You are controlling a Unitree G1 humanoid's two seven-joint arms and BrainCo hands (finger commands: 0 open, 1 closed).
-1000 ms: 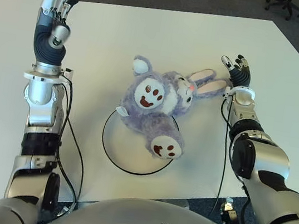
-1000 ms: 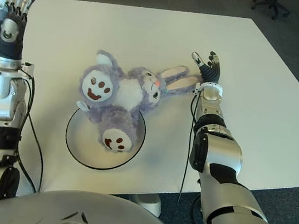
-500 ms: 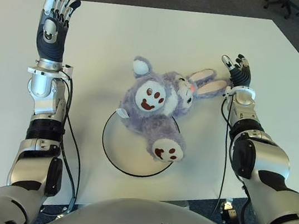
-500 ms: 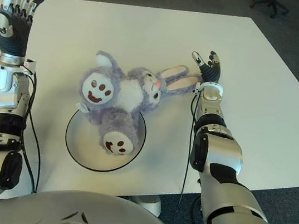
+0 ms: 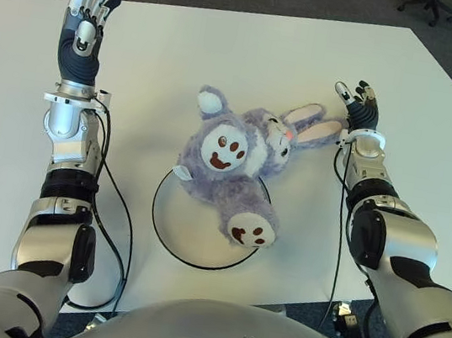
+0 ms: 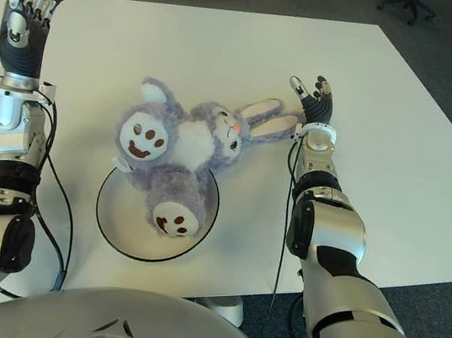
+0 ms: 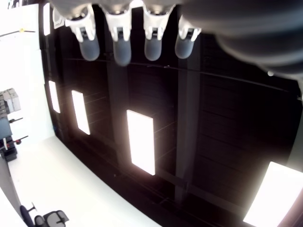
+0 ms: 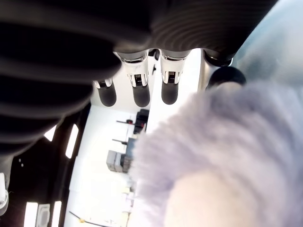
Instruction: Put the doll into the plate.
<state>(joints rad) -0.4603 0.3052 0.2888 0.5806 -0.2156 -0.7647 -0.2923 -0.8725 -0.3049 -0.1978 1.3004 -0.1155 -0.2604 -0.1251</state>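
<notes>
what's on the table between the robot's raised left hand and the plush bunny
Nothing: in the left eye view only bare white table separates the open left hand from the plush bunny.

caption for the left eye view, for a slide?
Purple plush doll lying partly on the plate, both hands open: left hand raised, right hand by its ears.

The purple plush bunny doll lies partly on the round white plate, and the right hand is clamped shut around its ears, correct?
Not quite. The purple plush bunny doll does lie partly on the round white plate, but the right hand is open, fingers extended, beside the ear tips and gripping nothing. The right wrist view shows its straight fingers with fur beside the palm; the left eye view confirms it.
</notes>
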